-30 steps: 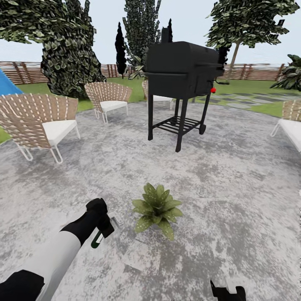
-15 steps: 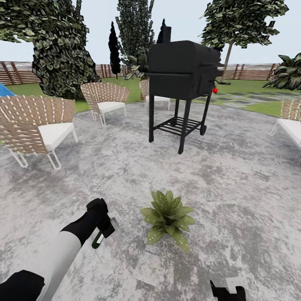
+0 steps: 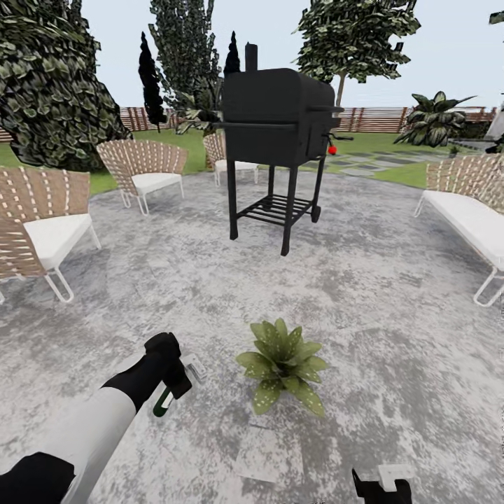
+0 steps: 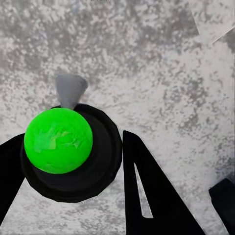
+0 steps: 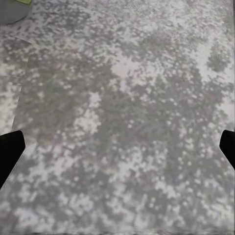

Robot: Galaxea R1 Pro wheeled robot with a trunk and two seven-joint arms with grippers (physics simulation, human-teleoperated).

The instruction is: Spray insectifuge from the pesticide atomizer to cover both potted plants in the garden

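Note:
My left gripper [image 3: 172, 383] is shut on the pesticide atomizer [image 3: 163, 403], a slim dark-green bottle held tilted low over the grey patio. In the left wrist view the atomizer [image 4: 58, 140] shows end-on as a bright green round cap in a black ring, with a black finger [image 4: 147, 191] against its side. One potted plant [image 3: 283, 364], a low rosette of speckled green leaves, stands on the paving just right of that gripper, apart from it. My right gripper [image 3: 381, 486] hangs open at the lower edge, over bare paving [image 5: 117, 122].
A black barbecue grill [image 3: 276, 133] on legs stands mid-patio beyond the plant. Woven chairs [image 3: 143, 168] ring the left side, and a white-cushioned bench [image 3: 469, 217] lies at the right. Trees, lawn and a brown slatted fence [image 3: 378, 119] lie behind.
The whole view has swung to the right, so grill and chairs sit further left and the bench has come in. Both arms hold the same pose; the atomizer stays gripped.

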